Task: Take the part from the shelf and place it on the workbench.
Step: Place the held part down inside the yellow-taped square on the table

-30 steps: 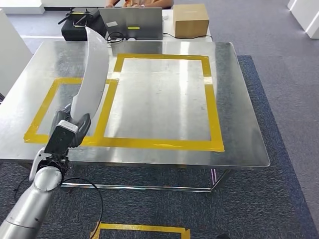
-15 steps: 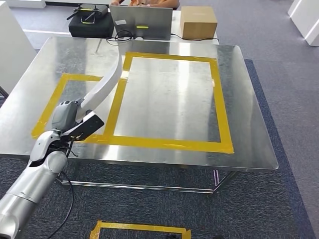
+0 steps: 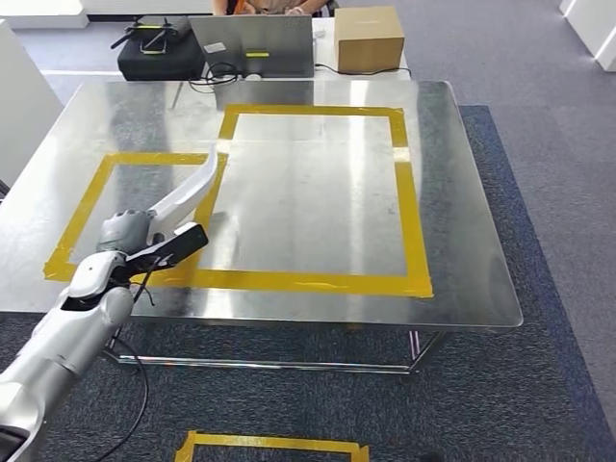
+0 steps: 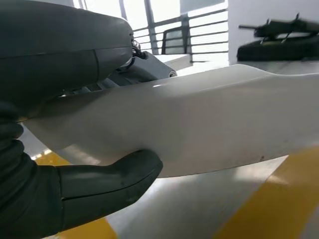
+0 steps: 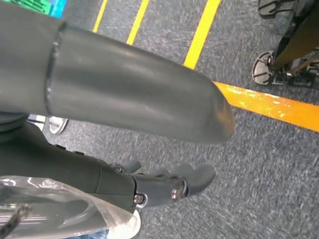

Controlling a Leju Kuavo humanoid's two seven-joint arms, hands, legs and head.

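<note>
You see grey carpet [image 3: 551,192] with yellow floor tape [image 3: 276,445], and a far desk [image 3: 323,38] bearing a cardboard box [image 3: 369,38].

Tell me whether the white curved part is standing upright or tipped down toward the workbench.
Tipped down. The white curved part leans low over the workbench, held at its near end by the left hand; contact with the surface cannot be told.

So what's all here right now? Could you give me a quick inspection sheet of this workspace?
Surface: metal workbench marked with yellow tape rectangles.
Job's things: white curved part, low over the tape, in the left hand.
Clutter: laptop, cardboard box and black case on a table beyond the workbench.
Hands: left hand holds the part; right hand hangs over carpet, holding nothing.
Cables: black cable under the bench's near edge.
Surroundings: grey carpet, a person behind the laptop.
</note>
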